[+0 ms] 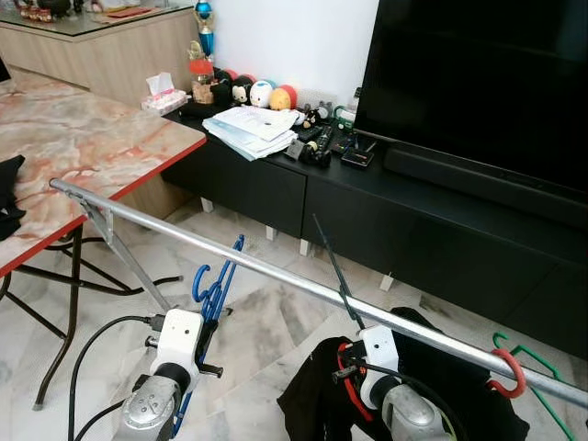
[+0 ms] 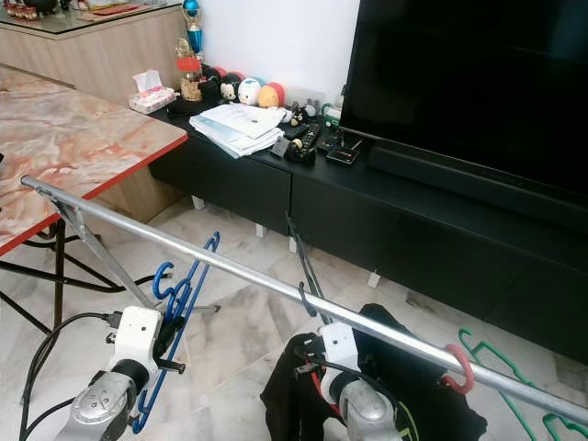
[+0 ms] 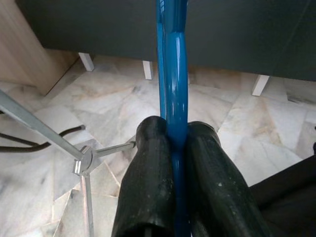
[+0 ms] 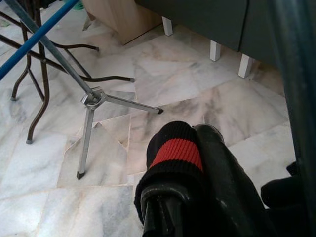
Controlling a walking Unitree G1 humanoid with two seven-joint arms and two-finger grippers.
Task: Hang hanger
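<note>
The left gripper (image 3: 173, 148) is clamped on the blue hangers (image 1: 216, 285), held just under the metal rail (image 1: 276, 268) near its left end, their hooks not yet over it; the right gripper (image 1: 346, 347) holds a black garment by its red-striped edge, a dark hanger (image 1: 333, 262) beside it reaching up across the rail; a red hook (image 1: 508, 375) already hangs towards the rail's right end. To do it well, the robot should lift the blue hooks clear above the rail, bring them over, lower until they seat, then let go.

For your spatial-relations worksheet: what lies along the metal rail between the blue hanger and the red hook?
In the left eye view, the right gripper, holding a black garment, lies between the blue hanger and red hook along the rail.
</note>
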